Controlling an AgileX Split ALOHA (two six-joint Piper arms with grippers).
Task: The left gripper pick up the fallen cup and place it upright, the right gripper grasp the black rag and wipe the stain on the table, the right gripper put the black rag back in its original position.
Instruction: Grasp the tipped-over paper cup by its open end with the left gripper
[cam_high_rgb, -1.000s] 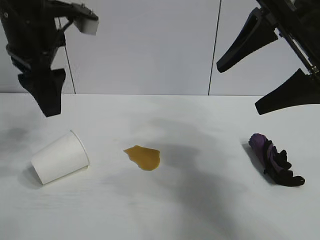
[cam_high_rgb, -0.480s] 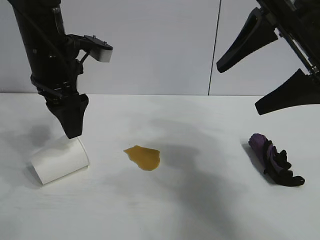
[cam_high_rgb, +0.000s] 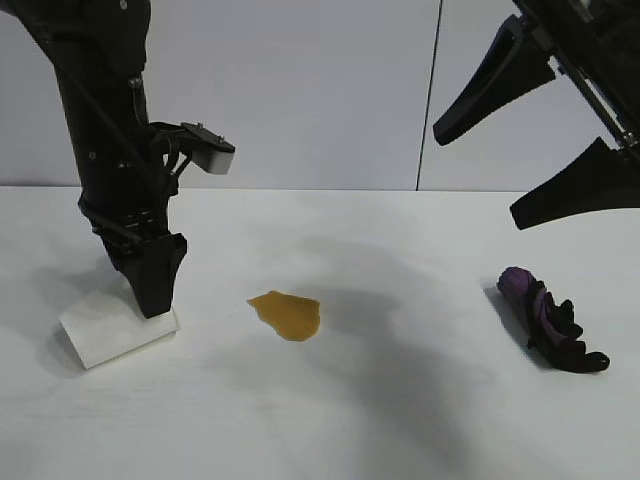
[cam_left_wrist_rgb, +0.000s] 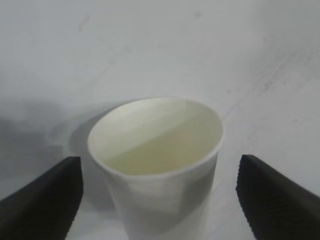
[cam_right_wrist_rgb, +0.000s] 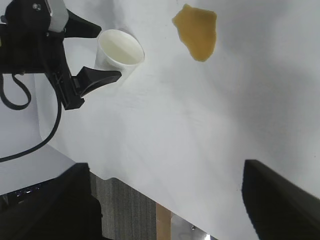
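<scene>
The white cup (cam_high_rgb: 105, 332) lies on its side at the left of the table (cam_high_rgb: 400, 420), its mouth toward the stain. My left gripper (cam_high_rgb: 152, 292) has its fingers down at the cup's mouth end. In the left wrist view the cup (cam_left_wrist_rgb: 150, 135) sits between the open fingers (cam_left_wrist_rgb: 45, 200), with a gap on each side. The amber stain (cam_high_rgb: 287, 313) lies mid-table. At the right lies the black rag (cam_high_rgb: 552, 322), its purple end farther back. My right gripper (cam_high_rgb: 530, 145) hangs open high above the rag, holding nothing. The right wrist view shows the cup (cam_right_wrist_rgb: 119, 50), the stain (cam_right_wrist_rgb: 196, 31) and the left gripper (cam_right_wrist_rgb: 110, 51).
A pale wall with a vertical seam (cam_high_rgb: 430, 100) stands behind the table. The right wrist view shows the table's edge (cam_right_wrist_rgb: 130, 182) with floor beyond it. Bare tabletop lies between stain and rag.
The left arm has come down and rightward from above the table's left side until its fingers straddle the cup. The right arm, rag and stain have not moved.
</scene>
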